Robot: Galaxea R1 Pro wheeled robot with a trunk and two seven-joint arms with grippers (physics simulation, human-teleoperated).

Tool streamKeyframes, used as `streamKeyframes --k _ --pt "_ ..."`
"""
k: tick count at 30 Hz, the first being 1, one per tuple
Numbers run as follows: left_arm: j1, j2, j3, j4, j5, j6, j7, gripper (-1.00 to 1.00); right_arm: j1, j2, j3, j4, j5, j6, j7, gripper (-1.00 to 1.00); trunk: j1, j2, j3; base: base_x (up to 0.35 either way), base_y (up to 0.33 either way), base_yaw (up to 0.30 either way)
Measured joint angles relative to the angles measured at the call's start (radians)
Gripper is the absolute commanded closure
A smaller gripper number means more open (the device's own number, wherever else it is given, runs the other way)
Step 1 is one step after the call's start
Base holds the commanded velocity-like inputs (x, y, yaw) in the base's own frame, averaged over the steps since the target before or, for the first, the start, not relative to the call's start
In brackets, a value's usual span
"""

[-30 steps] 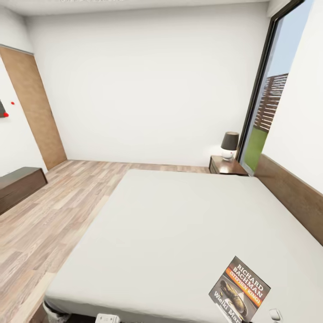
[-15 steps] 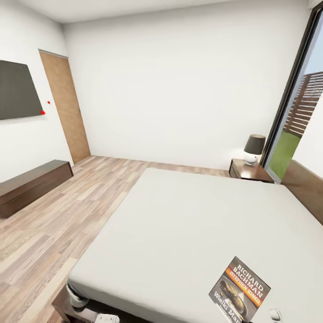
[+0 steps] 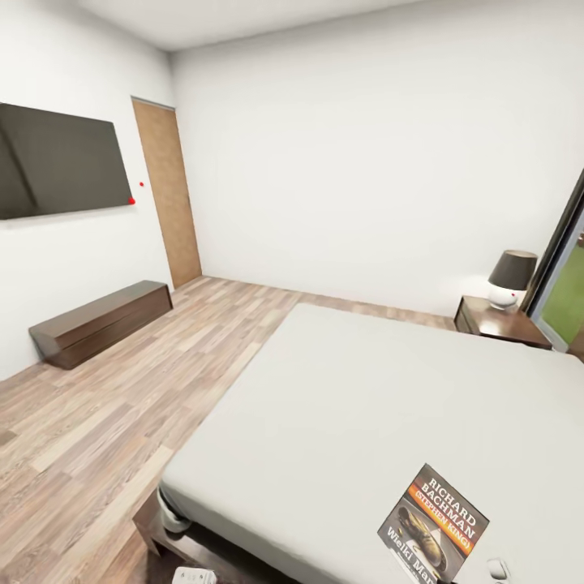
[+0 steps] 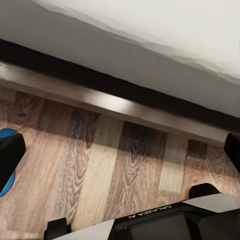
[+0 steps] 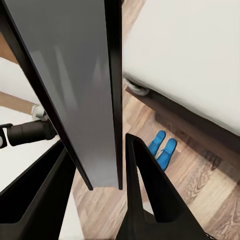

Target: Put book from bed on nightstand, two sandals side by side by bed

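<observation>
The book [image 3: 434, 523], with its dark cover, orange-red band and white lettering, hangs over the near right part of the bed's grey mattress [image 3: 381, 397]. My right gripper [image 5: 100, 165] is shut on the book, seen edge-on as a thin grey slab [image 5: 80, 75] between the black fingers. Two blue sandals [image 5: 162, 147] lie side by side on the plank floor next to the bed frame. My left gripper [image 4: 120, 155] is open above the floor by the bed's dark rail [image 4: 115, 102], and a blue sandal [image 4: 4, 136] peeks out beside one finger. A nightstand [image 3: 499, 320] stands at the bed's far right.
A lamp [image 3: 509, 278] sits on the nightstand. A long low brown bench [image 3: 101, 320] stands against the left wall under a black screen [image 3: 57, 158], with a wooden door [image 3: 168, 191] beyond. Open plank floor [image 3: 138, 397] runs along the bed's left side.
The head view has swung left: the screen and bench came into the picture and the window slid off to the right. The book kept its place in the picture.
</observation>
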Motion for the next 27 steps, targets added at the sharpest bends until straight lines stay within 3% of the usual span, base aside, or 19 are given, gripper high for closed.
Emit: streamKeyframes --k 27 --pt "0.000 0.000 0.000 0.000 0.000 0.000 0.000 -1.00 0.001 0.000 0.001 0.000 0.001 0.000 0.000 1.00 0.000 0.000 0.000 0.000 0.000 0.292"
